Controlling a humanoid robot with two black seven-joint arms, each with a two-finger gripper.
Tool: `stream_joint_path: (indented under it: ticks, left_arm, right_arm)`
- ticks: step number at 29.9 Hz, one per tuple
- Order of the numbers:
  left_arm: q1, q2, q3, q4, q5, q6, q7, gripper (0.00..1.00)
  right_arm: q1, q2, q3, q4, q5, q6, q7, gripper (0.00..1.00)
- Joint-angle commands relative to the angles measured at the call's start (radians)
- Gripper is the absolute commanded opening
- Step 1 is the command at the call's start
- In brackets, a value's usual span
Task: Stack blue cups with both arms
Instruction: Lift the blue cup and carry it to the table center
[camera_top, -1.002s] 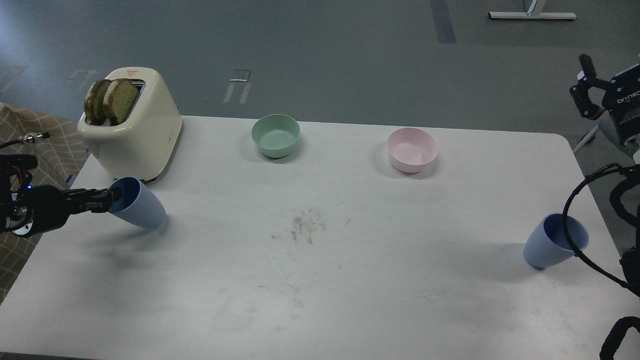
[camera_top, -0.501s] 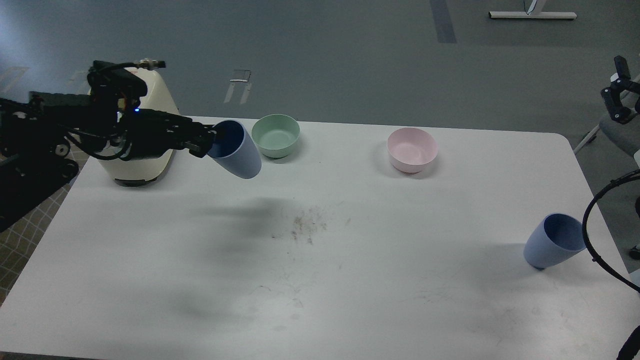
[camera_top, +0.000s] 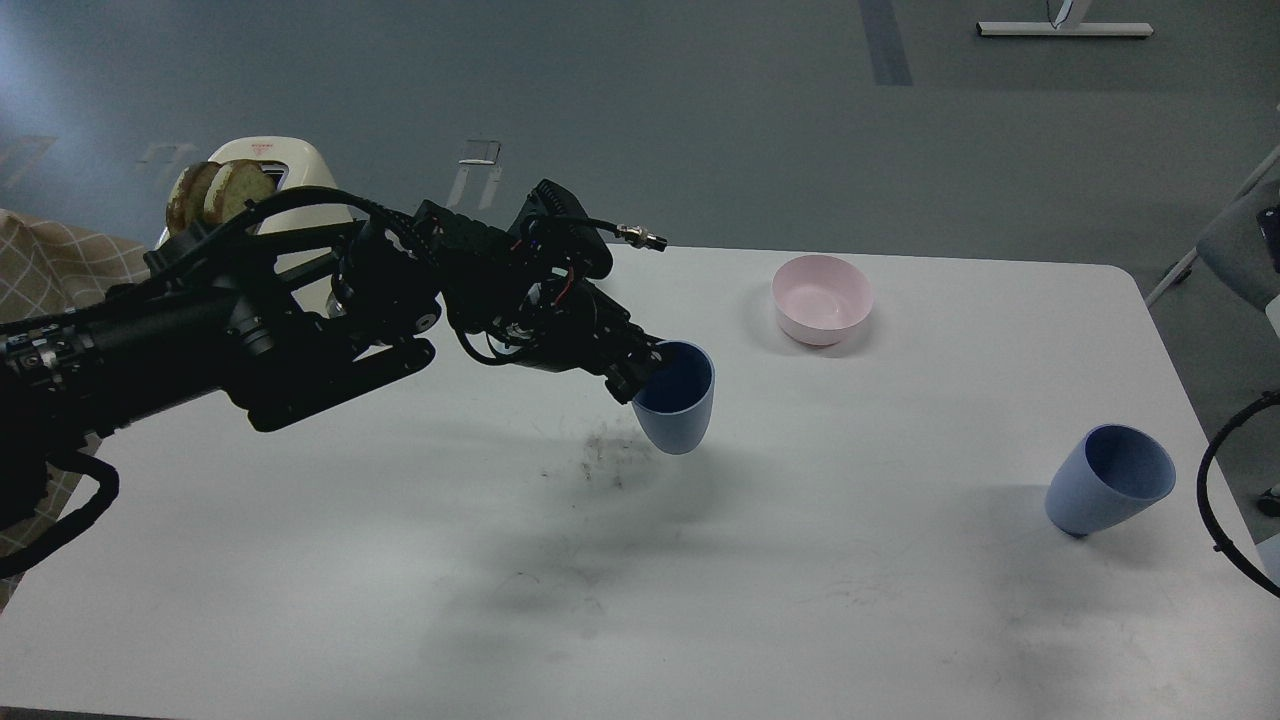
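Note:
My left gripper (camera_top: 640, 370) is shut on the rim of a light-blue cup (camera_top: 680, 400) and holds it above the middle of the white table (camera_top: 800, 600), mouth facing up and to the right. The left arm reaches across from the left edge. The second blue cup (camera_top: 1105, 492) stands upright on the table near the right edge, mouth up. My right gripper is out of view; only a black cable (camera_top: 1225, 500) of the right arm shows at the right edge.
A pink bowl (camera_top: 822, 298) stands at the back right. A cream toaster (camera_top: 270, 165) with bread slices stands at the back left, mostly behind my left arm. The green bowl is hidden behind the arm. Dark crumbs (camera_top: 600, 455) lie mid-table.
My left arm has carried the blue cup from the left edge, past the green bowl, to the table's middle. The right gripper has moved sideways and out of view.

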Motion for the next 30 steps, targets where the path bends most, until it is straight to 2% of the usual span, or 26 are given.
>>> stream_joint_path:
  ticks: [1, 6, 15, 30]
  left_arm:
    - [0.011, -0.018, 0.006, 0.019, 0.004, 0.0, 0.001, 0.0]
    - [0.017, -0.029, 0.04, 0.022, 0.004, 0.0, 0.019, 0.0]
    - [0.02, -0.109, 0.043, 0.12, 0.004, 0.0, 0.045, 0.0]
    - [0.028, -0.106, 0.045, 0.12, 0.018, 0.0, 0.045, 0.0]
  right_arm:
    - [0.0, 0.002, 0.0, 0.002, 0.0, 0.0, 0.0, 1.0]
    - [-0.007, 0.003, 0.0, 0.002, 0.0, 0.0, 0.0, 1.0]
    - [-0.019, 0.002, 0.0, 0.002, 0.0, 0.0, 0.001, 1.0]
    - [-0.033, 0.006, 0.001, 0.0, 0.002, 0.0, 0.0, 1.0]
